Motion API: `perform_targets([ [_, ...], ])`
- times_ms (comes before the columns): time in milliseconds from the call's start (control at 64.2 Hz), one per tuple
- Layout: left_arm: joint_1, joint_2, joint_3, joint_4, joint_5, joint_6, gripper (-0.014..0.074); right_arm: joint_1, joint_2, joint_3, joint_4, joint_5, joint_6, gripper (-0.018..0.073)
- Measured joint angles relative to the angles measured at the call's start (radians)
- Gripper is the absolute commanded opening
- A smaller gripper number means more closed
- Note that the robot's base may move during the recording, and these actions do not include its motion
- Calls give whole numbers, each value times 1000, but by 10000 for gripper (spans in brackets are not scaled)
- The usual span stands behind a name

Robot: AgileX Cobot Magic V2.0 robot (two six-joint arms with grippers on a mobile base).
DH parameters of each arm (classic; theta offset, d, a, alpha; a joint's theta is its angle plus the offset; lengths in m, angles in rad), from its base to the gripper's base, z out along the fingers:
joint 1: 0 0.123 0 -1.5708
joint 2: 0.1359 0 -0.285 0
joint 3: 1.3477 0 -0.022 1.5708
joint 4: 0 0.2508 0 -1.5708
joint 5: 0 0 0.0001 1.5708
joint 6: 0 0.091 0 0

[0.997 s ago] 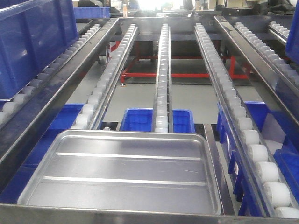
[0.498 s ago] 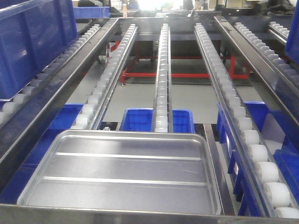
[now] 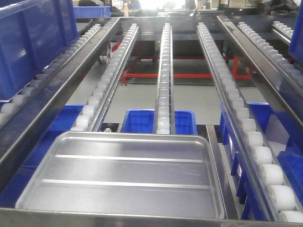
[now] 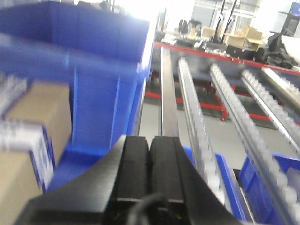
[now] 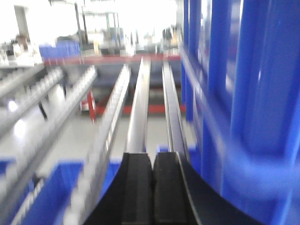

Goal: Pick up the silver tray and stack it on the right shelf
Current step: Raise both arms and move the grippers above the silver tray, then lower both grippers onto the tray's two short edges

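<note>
An industrial warehouse or factory logistics area is shown. This is indicated by a steel-framed roller rack with white roller tracks (image 3: 164,71), blue plastic storage bins (image 3: 139,122) kept beneath, a red-painted steel frame (image 3: 142,75) on a grey concrete floor (image 3: 137,99), and brown cardboard cartons (image 4: 35,108) beside a large blue plastic crate (image 4: 103,70).

1. A red floor frame (image 3: 180,75) stands on the pale grey floor (image 3: 189,101).
2. Nearer the camera than the red frame, open blue bins (image 3: 142,122) sit low.
3. Beyond the frame, glaring white light (image 3: 151,4) washes out the hall's far end.
4. Left of the frame, a tall blue crate (image 3: 33,42) rises.
</note>
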Motion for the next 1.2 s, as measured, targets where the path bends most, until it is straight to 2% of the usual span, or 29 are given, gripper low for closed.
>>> perform_targets([
  [78, -4, 73, -128, 26, 85, 0, -93, 0, 2, -104, 0, 21, 0, 55],
  [187, -19, 203, -310, 26, 243, 0, -92, 11, 71, -247, 0, 76, 0, 60],
  [296, -53, 361, -450, -12, 375, 0, -90, 49, 185, -329, 0, 145, 0, 65],
  [358, -84, 451, -509, -24, 427, 11, -78, 66, 249, -354, 0, 184, 0, 113],
  [421, -124, 533, -550, -28, 461, 47, -7, 87, 303, -370, 0, 225, 0, 209],
  [530, -196, 650, -592, -45, 498, 79, 225, 142, 368, -401, 11, 286, 0, 414],
  [607, -239, 723, -610, -68, 515, 83, 342, 198, 410, -432, 40, 329, 0, 484],
  [810, -333, 877, -663, -92, 549, 98, 350, 418, 582, -502, 193, 424, 0, 512],
  [934, -487, 978, -720, -102, 578, 98, 350, 584, 732, -505, 235, 387, 0, 510],
  [1043, -582, 1054, -735, -90, 576, 98, 350, 678, 865, -505, 244, 300, 0, 510],
  [1137, -593, 1109, -740, -89, 590, 98, 350, 705, 978, -530, 260, 257, 0, 510],
  [1199, -570, 1160, -744, -87, 635, 68, 350, 711, 1060, -597, 271, 314, 0, 510],
])
